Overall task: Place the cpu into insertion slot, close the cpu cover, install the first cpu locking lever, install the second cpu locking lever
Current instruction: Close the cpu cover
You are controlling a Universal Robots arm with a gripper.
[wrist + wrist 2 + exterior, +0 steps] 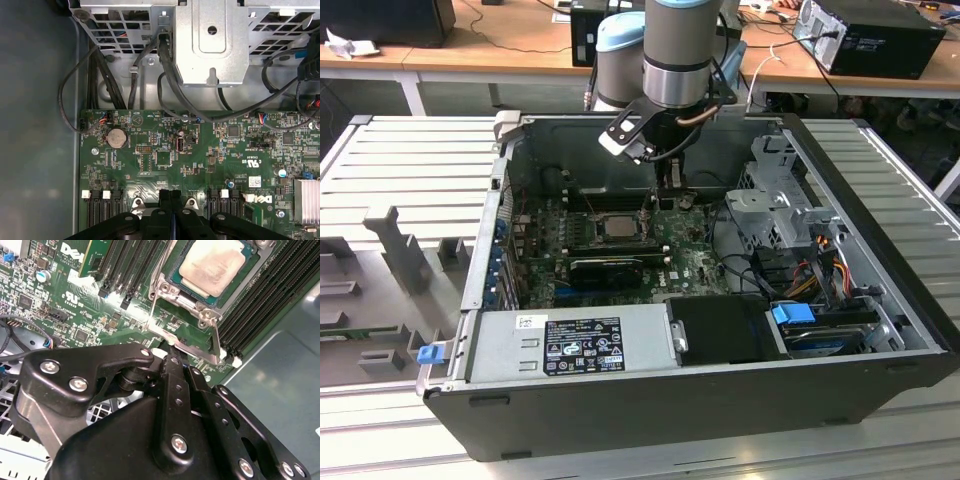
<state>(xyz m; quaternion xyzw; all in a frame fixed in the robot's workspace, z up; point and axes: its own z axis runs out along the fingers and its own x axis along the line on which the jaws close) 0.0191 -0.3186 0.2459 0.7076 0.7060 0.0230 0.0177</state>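
Slippage is what I am worrying about here: the hand point(172, 361), its fingers pressed together and pinching nothing, is hovering right at the free edge of the cpu cover point(187, 344), though I cannot tell whether it is touching. The cover is standing tilted up off the insertion slot point(252, 260), just ahead of the fingertips, and the cpu point(212, 265) is lying seated in that slot beyond it. If the tips are skating off the thin plate, I judge they could jab the green board point(200, 150) or scrape the chip. Room is looking tight. Black memory slots point(260, 300) are running alongside the socket, with the case wall point(280, 375) past them. The drive cage point(212, 45) and its cables point(170, 85) are crowding in behind the hand.
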